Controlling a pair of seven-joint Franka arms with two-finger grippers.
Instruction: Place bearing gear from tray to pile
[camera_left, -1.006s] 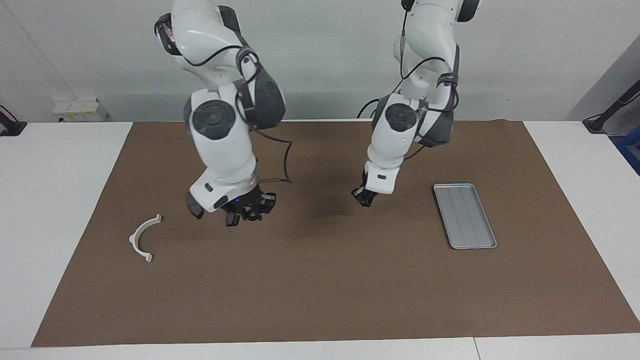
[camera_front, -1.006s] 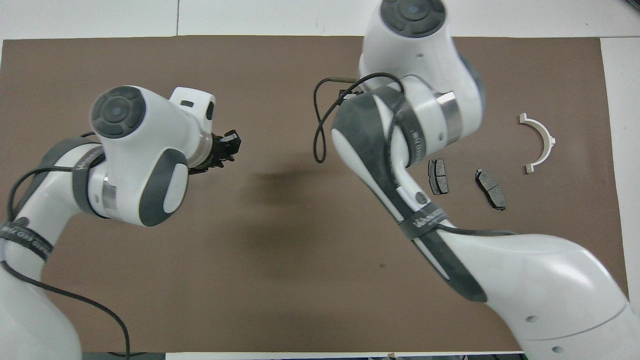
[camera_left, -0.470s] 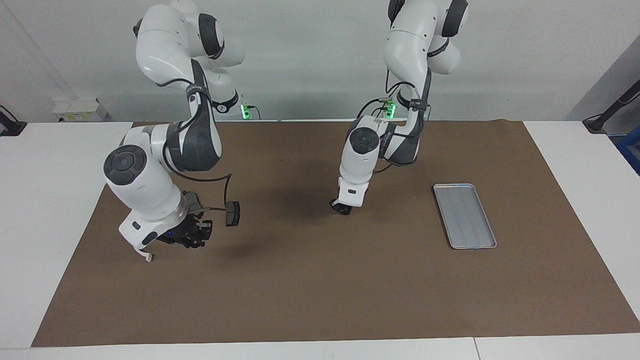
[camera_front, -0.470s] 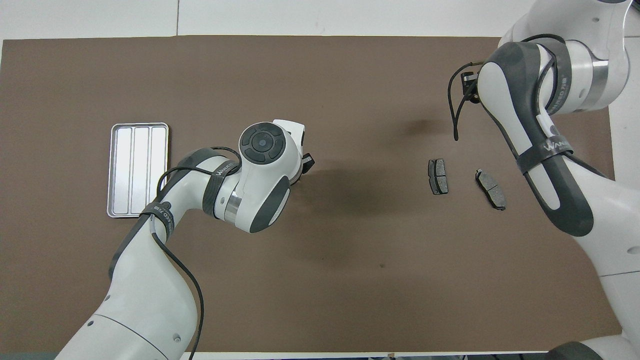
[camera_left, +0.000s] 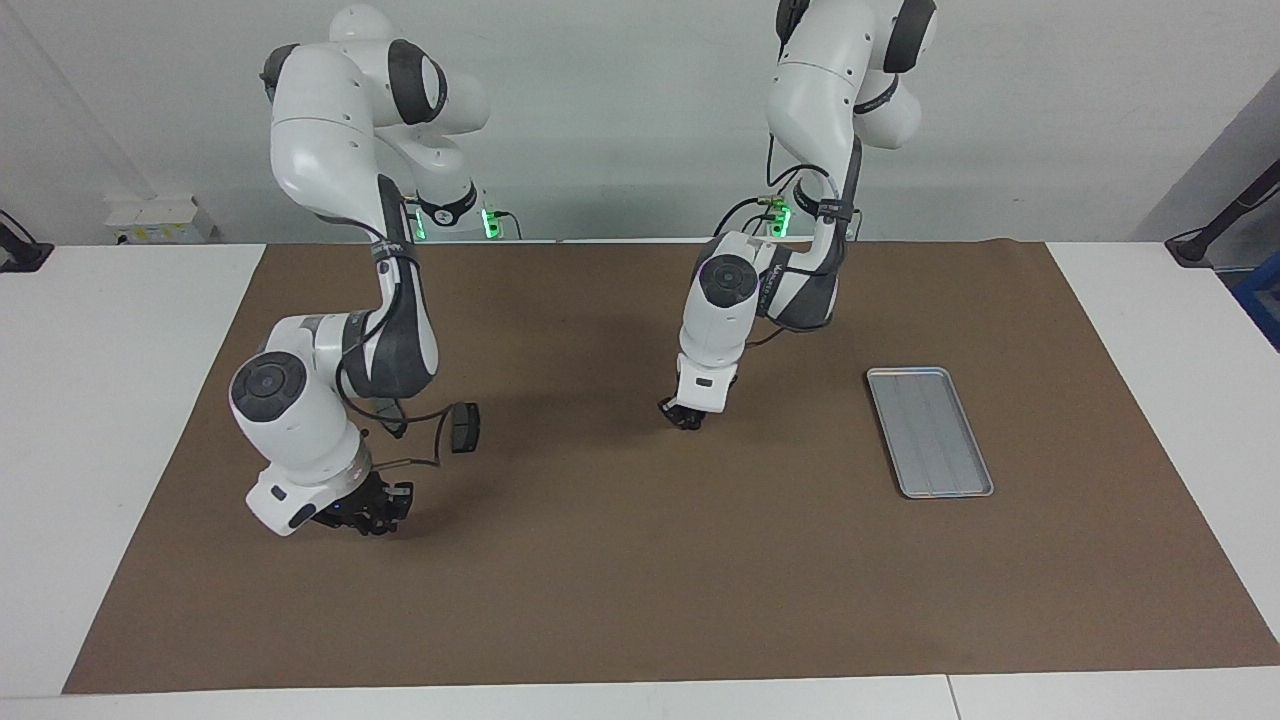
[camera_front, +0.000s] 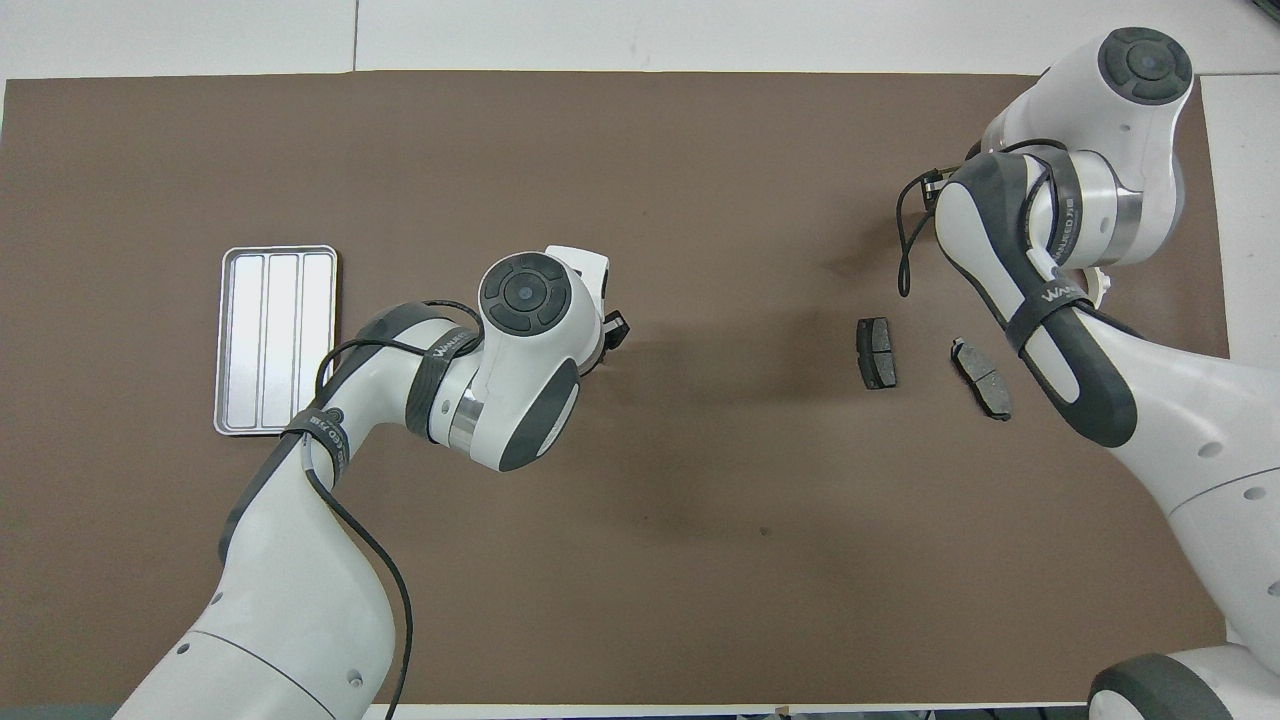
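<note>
In the lower left of the facing view, the right gripper (camera_left: 365, 517) hangs low over the brown mat (camera_left: 640, 600), close to its surface, at the end of the right arm, which folds down from the upper left of the frame. It is partly open, but whether it holds anything cannot be told. The left gripper (camera_left: 686, 417) hovers just above the mat near the middle of the same view, pointing down. Its state cannot be read, and nothing can be made out in it. The tray (camera_left: 930, 432) lies flat on the mat at centre right of the facing view and at centre left of the overhead view, well apart from both grippers, with only its lengthwise grooves showing inside. The pile (camera_front: 878, 360) sits at centre right of the overhead view. It consists of a dark brake pad (camera_front: 876, 342), a second brake pad (camera_front: 982, 378) just beside it toward the frame's right edge, and a sliver of the white bracket (camera_front: 1104, 284) showing from under the right arm's wrist. In the facing view one pad shows beside the right arm's elbow, at left of centre. The bearing gear cannot be made out in either view. The mat covers most of the white table (camera_left: 100, 420).
</note>
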